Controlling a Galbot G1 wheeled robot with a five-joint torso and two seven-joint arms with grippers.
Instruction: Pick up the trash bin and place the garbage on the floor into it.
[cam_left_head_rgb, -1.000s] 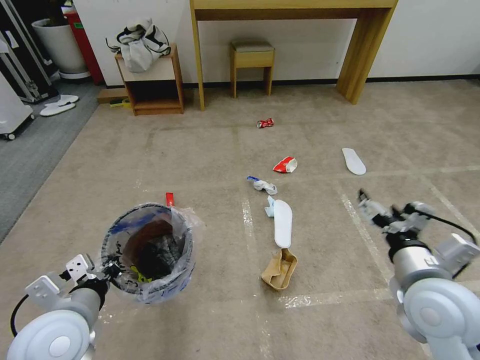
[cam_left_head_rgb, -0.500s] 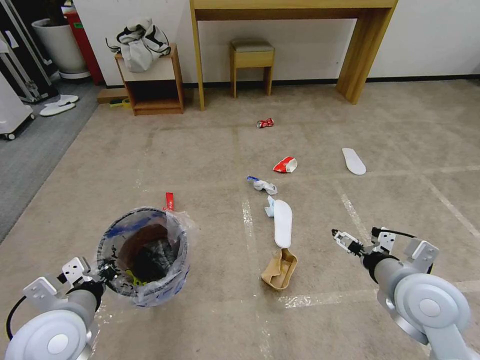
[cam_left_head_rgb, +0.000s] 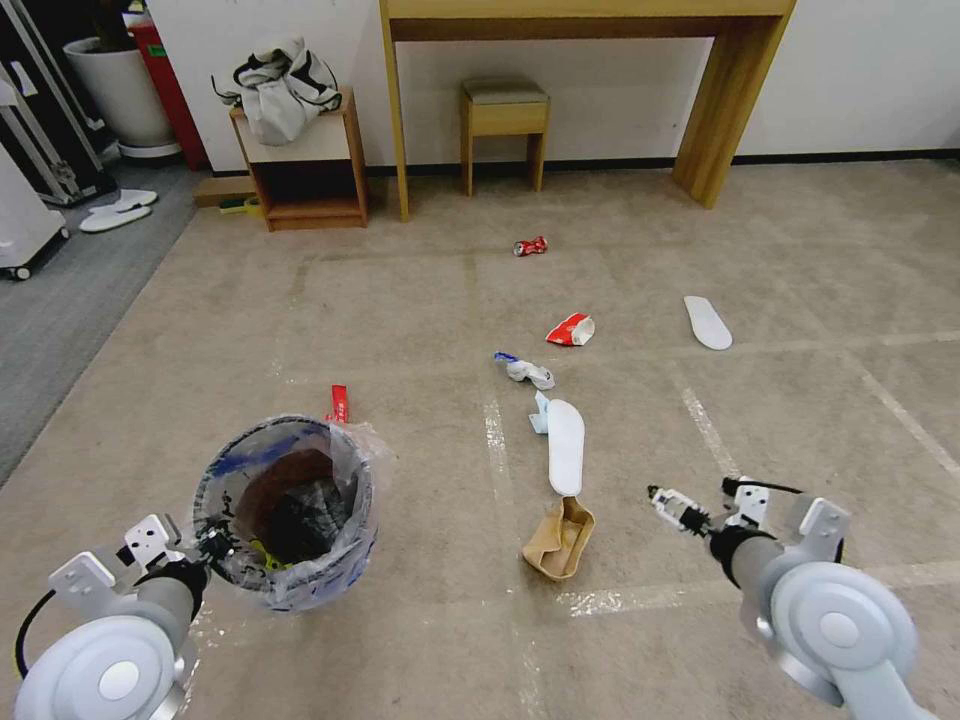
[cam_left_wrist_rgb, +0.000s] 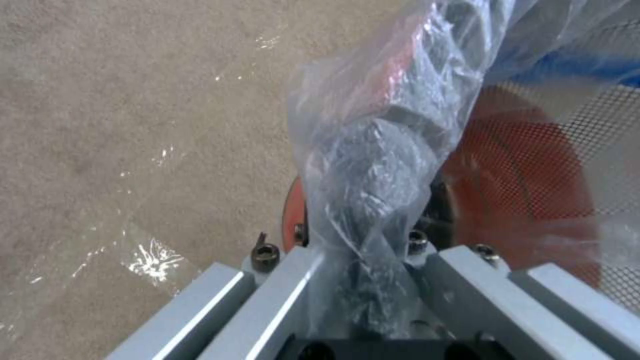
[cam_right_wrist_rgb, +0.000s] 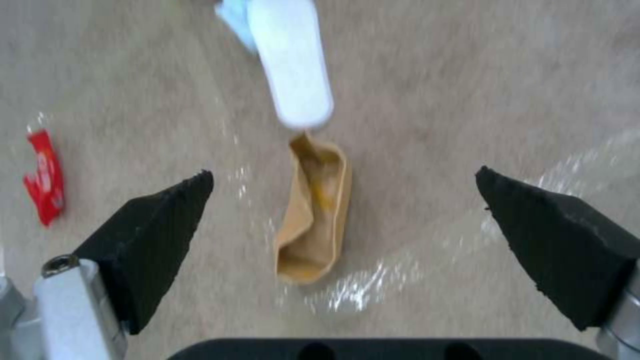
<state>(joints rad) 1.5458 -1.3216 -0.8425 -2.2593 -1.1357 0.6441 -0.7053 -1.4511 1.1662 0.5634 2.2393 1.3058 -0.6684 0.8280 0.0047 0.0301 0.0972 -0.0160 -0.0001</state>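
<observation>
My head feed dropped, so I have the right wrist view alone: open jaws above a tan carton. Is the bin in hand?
Observer: Yes. The left gripper is shut on the rim and bag liner of the trash bin.
Operator: Where is it from the carton?
Observer: On the robot's left of the carton, apart from it.
Operator: What litter lies outside my frame?
Observer: Farther ahead lie a crushed red can, a red-white cup and a second insole.

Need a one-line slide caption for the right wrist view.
Open right gripper poised above the tan paper carton on the carpet, white insole just beyond it.
</observation>
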